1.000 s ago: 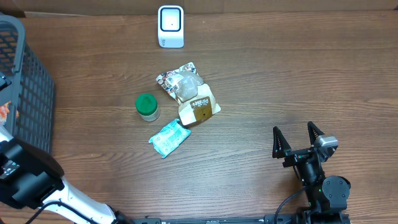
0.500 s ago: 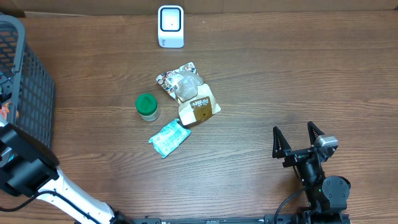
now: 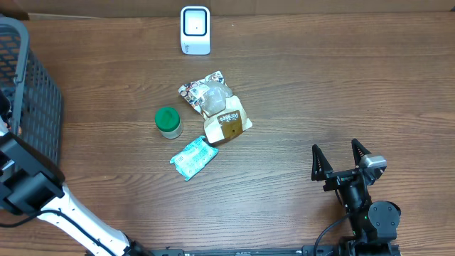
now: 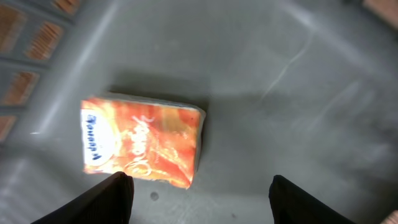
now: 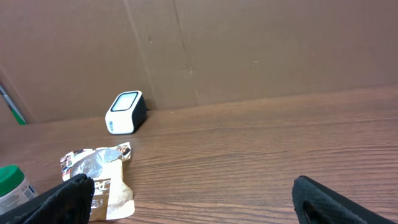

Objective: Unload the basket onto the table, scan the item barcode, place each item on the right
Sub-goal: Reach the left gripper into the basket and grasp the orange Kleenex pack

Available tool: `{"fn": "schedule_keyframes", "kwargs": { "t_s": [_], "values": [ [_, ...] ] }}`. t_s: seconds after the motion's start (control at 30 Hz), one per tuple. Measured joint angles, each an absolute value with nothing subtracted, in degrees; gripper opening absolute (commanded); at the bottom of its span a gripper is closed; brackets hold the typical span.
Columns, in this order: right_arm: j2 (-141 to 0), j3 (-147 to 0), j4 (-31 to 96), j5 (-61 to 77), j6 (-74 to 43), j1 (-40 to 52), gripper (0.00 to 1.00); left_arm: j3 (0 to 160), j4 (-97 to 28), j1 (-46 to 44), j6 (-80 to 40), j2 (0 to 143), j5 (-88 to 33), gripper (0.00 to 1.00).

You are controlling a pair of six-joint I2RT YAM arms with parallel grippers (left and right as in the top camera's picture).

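At the 9 o'clock edge of the table (image 3: 320,85) there was one dark basket (image 3: 32,92). The left arm (image 3: 28,188) came up from the 7 o'clock corner and reached over the basket wall. Its wrist camera looked straight down on the grey basket floor. One orange packet (image 4: 143,140) lay flat there, and this was the only thing seen inside. The left gripper (image 4: 199,199) hung above the floor with its two fingers (image 4: 118,193) spread apart, and it grasped nothing. The packet was at about 11 o'clock from the gap between the fingers, and they did not touch it.

In the middle of the table four things lay close together. They were one jar with a green lid (image 3: 168,121), one light blue packet (image 3: 193,157), one clear wrapper (image 3: 206,92) and one brown pouch (image 3: 227,124). The wrapper touched the pouch at its 11 o'clock side. One white scanner (image 3: 195,30) stood at 12 o'clock from this group, well apart.

The right arm (image 3: 373,217) stood low at about 5 o'clock. The right gripper (image 3: 341,160) pointed toward 12 o'clock, fully spread and empty.
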State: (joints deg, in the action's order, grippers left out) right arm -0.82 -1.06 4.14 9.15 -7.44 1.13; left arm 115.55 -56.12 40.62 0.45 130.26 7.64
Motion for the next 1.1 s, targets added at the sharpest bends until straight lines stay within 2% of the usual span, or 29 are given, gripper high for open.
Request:
{"fn": "schedule_keyframes", "kwargs": {
  "t_s": [0.43,0.5,0.57,0.77,1.1],
  "values": [
    [-0.8,-1.1,4.1,9.1,-7.5,1.1,1.00,115.5,-54.9,40.6,0.4,135.2,11.9,0.69],
    [-0.8,-1.1,4.1,9.1,-7.5,1.1,1.00,115.6,-54.7,40.6,0.4,135.3,12.3,0.64],
    [-0.8,-1.1,4.1,9.1,-7.5,1.1,1.00,115.7,-54.6,40.6,0.4,135.5,12.7,0.54],
    [-0.8,-1.1,4.1,9.1,-7.5,1.1,1.00,116.6,-54.5,40.9,0.6,136.2,15.0,0.06],
    [-0.8,-1.1,4.1,9.1,-7.5,1.1,1.00,117.1,-55.5,40.9,0.4,136.2,15.2,0.04]
  ]
}}
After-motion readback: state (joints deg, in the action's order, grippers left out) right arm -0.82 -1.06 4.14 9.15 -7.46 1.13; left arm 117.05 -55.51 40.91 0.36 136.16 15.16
